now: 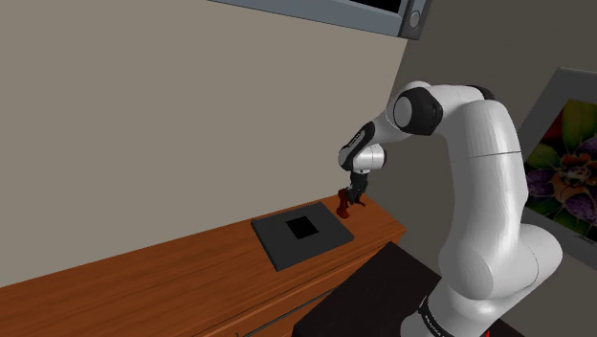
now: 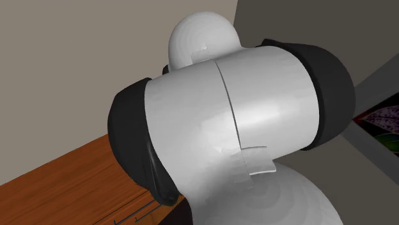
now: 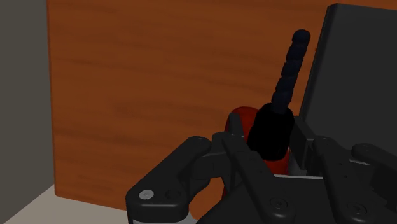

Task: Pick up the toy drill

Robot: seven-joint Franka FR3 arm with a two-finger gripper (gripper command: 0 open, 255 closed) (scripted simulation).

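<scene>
In the shoulder view we start at the left with the long brown wooden counter (image 1: 143, 287) running along a plain grey wall (image 1: 143, 115). Further right a flat dark slab (image 1: 277, 241) with a black square in its middle lies on the counter. Just past the slab's far corner, near the counter's end, stands the red toy drill (image 1: 343, 205), and the black claw (image 1: 357, 194) comes down on it from above. Whether the drill rests on the wood or hangs just off it we cannot tell. To the right the white arm (image 1: 478, 172) bends up and over from the black stand (image 1: 373, 297), with a framed flower picture (image 1: 564, 163) on the wall behind. In the second exterior view a strip of the counter (image 2: 57, 185) shows at the lower left, the arm (image 2: 256, 115) bulks across the middle with its dark joint rings, and a corner of the picture (image 2: 383, 121) sits at the right edge. In the wrist view the claw (image 3: 270, 143) is narrowed onto the toy drill (image 3: 240, 124): its fingers (image 3: 238, 156) clasp the red body on both sides. The black chuck (image 3: 270, 130) and ribbed dark bit (image 3: 289, 63) point away from the claw over the counter (image 3: 146, 83), beside the slab (image 3: 356, 70).
</scene>
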